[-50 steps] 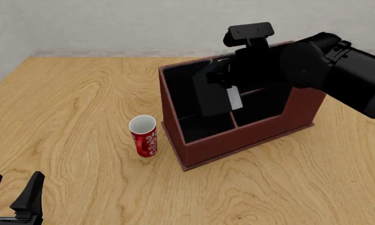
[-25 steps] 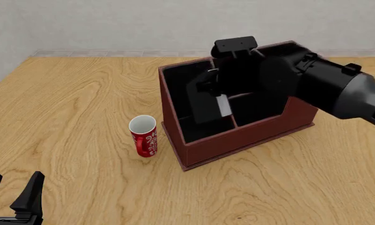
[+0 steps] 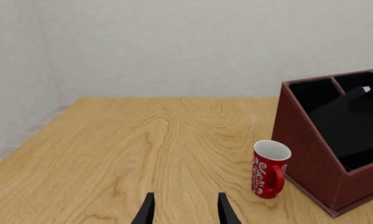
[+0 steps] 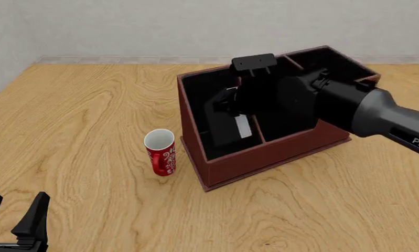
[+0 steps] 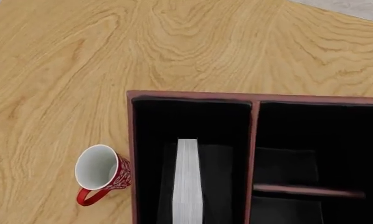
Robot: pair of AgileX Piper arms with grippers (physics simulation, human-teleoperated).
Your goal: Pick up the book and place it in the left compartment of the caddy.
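Note:
The reddish-brown caddy [image 4: 265, 157] stands right of centre on the table. My right gripper [image 4: 236, 107] reaches over it, shut on the black book [image 4: 223, 123], which hangs tilted with its lower part inside the left compartment [image 4: 199, 97]. Its white page-edge strip [image 4: 242, 126] faces the divider. The right wrist view looks straight down on the book [image 5: 187, 182] inside that compartment [image 5: 193, 119]; my fingers are hidden there. My left gripper [image 4: 17, 202] is open and empty at the near left corner. In the left wrist view [image 3: 185, 205] it points across bare table, with the caddy [image 3: 305, 140] and book [image 3: 351, 126] at the right edge.
A red patterned mug [image 4: 160, 152] stands upright just left of the caddy, close to its wall; it also shows in the wrist views [image 3: 270, 169] [image 5: 99, 170]. The middle slot holds a crossbar [image 5: 307, 190]. A grey wall lies beyond the table's far edge.
My right arm has moved left and down, carrying the book lower into the left compartment. The left arm and the mug have not moved.

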